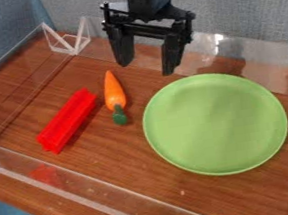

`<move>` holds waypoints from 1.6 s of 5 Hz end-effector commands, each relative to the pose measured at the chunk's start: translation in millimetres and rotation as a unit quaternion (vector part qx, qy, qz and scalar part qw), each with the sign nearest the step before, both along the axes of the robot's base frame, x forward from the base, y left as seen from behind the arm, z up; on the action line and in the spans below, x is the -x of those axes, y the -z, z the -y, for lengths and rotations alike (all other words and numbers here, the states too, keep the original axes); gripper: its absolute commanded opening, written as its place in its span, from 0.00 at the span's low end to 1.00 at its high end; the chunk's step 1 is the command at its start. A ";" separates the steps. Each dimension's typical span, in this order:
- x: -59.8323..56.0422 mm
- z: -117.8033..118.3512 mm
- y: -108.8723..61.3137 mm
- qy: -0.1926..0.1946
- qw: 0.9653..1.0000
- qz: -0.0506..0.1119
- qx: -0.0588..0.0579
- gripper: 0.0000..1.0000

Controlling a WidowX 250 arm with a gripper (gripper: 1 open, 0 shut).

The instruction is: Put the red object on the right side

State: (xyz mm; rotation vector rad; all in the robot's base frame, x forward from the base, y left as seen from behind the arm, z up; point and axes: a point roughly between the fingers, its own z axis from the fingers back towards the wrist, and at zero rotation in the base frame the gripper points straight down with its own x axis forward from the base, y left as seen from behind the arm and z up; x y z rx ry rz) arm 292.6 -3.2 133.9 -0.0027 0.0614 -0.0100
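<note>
Camera view: one overhead-angled picture of a wooden surface (186, 189) with clear walls around it.
Tool: black two-fingered tool (150, 63), pointing down near the back, fingers spread wide, holding nothing, above the wood.
Nearest things: orange carrot with green tip (114, 92) lies in front and to the picture's left; round light-green plastic plate (215, 123) sits in front and to the picture's right.
Task's thing: bright red long rectangular plastic block with ridged top (66, 122), lying flat, angled, just beside the carrot on its left, well apart from the tool.
Likely handling: probably light, stiff and not fragile; smooth plastic could slip.
Where to grip: across the narrow width at mid-length, fingers on the two long sides, clear of the carrot.
</note>
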 end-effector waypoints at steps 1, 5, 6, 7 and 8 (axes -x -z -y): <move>9.2 -44.7 8.9 0.000 1.000 -0.009 -0.015 1.00; 28.5 -114.6 81.1 0.014 1.000 0.004 -0.019 1.00; 28.5 -121.3 95.3 0.015 1.000 0.003 -0.017 1.00; 26.7 -111.2 98.8 0.054 0.998 0.001 -0.019 0.00; 27.9 -99.1 90.2 0.088 0.995 -0.013 -0.032 0.00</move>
